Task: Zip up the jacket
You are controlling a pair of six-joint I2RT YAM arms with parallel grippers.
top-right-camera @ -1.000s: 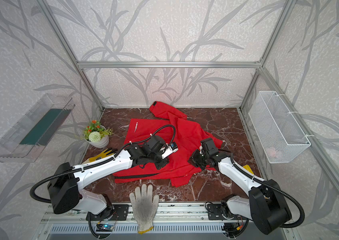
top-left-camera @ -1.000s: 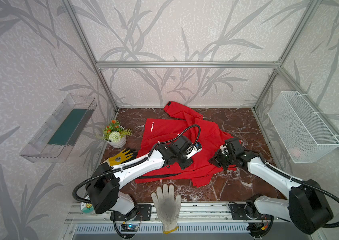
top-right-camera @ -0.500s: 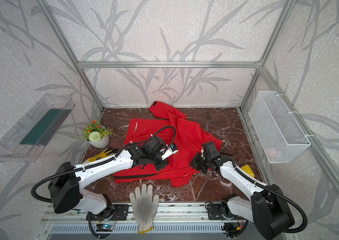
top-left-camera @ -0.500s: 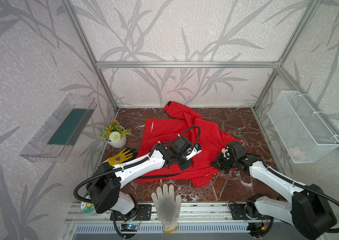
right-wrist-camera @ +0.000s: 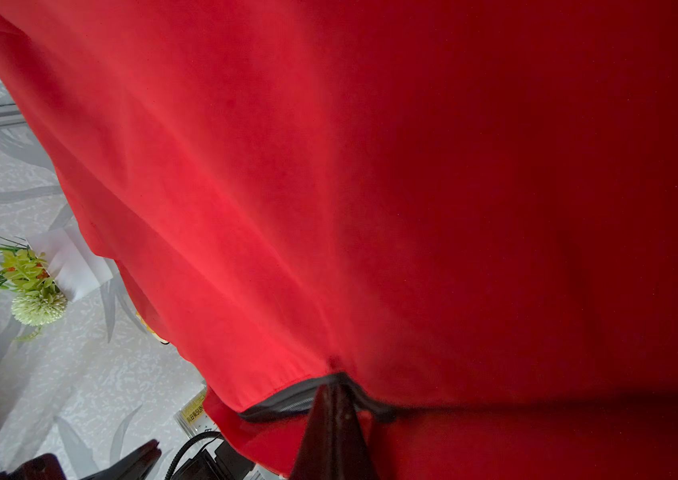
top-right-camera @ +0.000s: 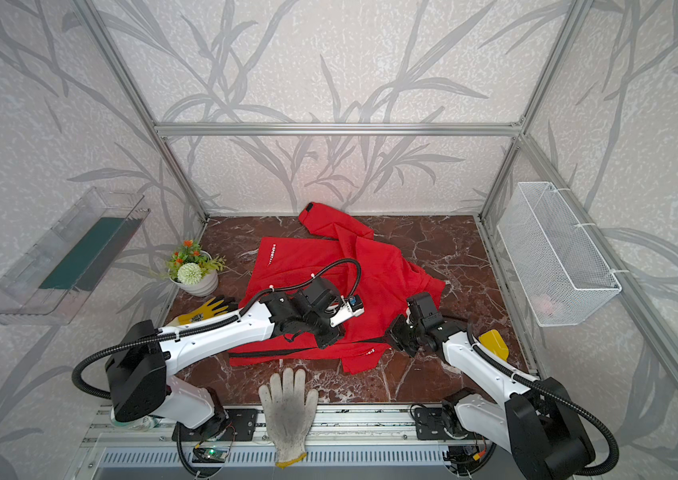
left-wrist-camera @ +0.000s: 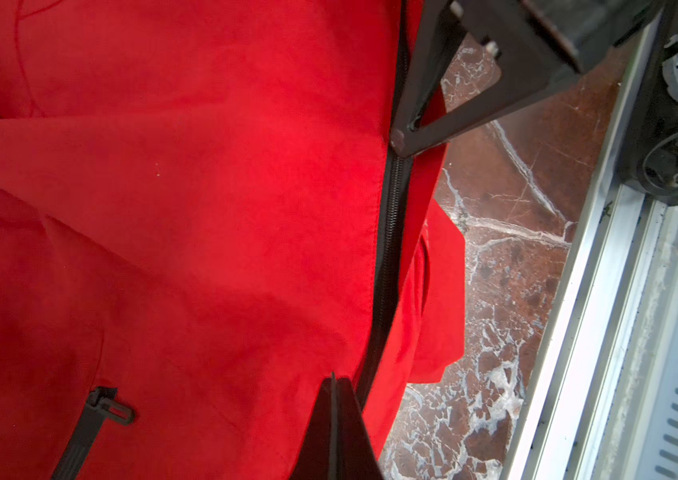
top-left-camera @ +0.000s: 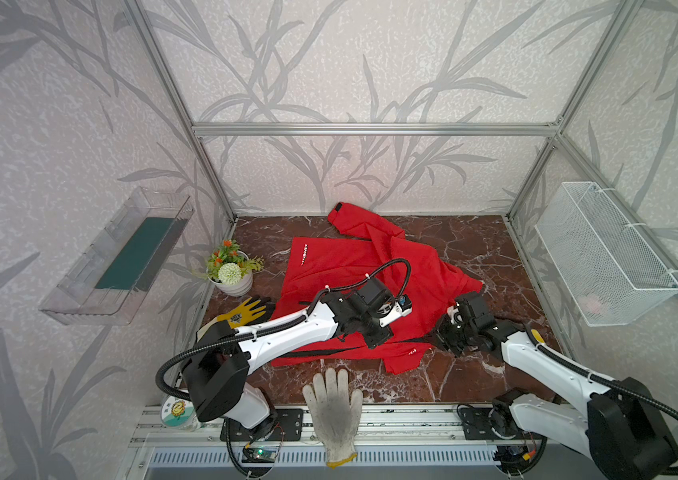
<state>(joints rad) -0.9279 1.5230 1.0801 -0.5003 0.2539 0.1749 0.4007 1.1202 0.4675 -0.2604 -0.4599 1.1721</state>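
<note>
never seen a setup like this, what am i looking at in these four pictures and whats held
Two white-and-black robot arms, the left arm and the right arm, are mounted at the front of a dark marble-patterned table. Each ends in a two-finger pincer. Two pictures look down from above; the other two come from wrist cameras, so they are close-ups. On the table lie a bright red jacket with a black front zipper, a white pot of artificial flowers and a yellow glove; a white knitted glove hangs over the front edge. The right pincer is shut on the zipper's edge. The left pincer is shut too, tip on the red cloth beside the zipper; whether it grips cloth is unclear.
</note>
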